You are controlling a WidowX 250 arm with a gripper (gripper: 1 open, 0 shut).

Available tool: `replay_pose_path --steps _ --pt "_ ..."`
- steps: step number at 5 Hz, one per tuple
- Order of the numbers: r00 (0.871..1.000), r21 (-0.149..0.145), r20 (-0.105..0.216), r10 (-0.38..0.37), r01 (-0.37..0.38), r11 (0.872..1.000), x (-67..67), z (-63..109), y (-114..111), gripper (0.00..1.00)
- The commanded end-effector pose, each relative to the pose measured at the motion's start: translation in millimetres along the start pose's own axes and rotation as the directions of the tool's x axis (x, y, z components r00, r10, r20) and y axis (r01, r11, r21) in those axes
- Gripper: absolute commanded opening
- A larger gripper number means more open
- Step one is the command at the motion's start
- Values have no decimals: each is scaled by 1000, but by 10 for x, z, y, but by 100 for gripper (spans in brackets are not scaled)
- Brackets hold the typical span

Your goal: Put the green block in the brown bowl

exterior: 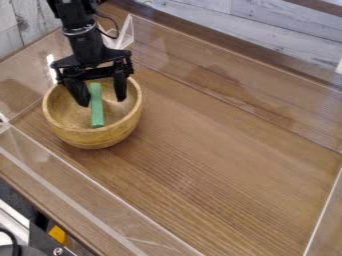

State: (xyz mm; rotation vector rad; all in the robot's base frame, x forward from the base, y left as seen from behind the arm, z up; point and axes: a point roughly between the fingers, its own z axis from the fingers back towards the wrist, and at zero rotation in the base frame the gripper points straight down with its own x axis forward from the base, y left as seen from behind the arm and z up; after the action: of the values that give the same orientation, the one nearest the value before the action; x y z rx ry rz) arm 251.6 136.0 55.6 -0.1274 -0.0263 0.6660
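Observation:
The green block [98,106] lies inside the brown bowl [91,133], leaning against its far inner wall. The bowl sits at the left of the wooden table. My gripper [92,82] hangs just above the bowl's far rim, pointing straight down, open, with one black finger on each side of the block's upper end. Nothing is between the fingers; the block rests free in the bowl.
Clear acrylic walls [80,215] fence the table on the front, left and right. A small clear piece [124,38] stands behind the arm at the back left. Wooden tabletop [214,140] stretches right of the bowl.

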Motion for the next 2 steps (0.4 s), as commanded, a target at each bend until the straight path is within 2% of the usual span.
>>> replay_pose_path --steps 1,2 --pt "996 -4 43 -75 75 997 90 137 27 100" --pt "989 -5 39 -143 143 990 94 153 50 100"
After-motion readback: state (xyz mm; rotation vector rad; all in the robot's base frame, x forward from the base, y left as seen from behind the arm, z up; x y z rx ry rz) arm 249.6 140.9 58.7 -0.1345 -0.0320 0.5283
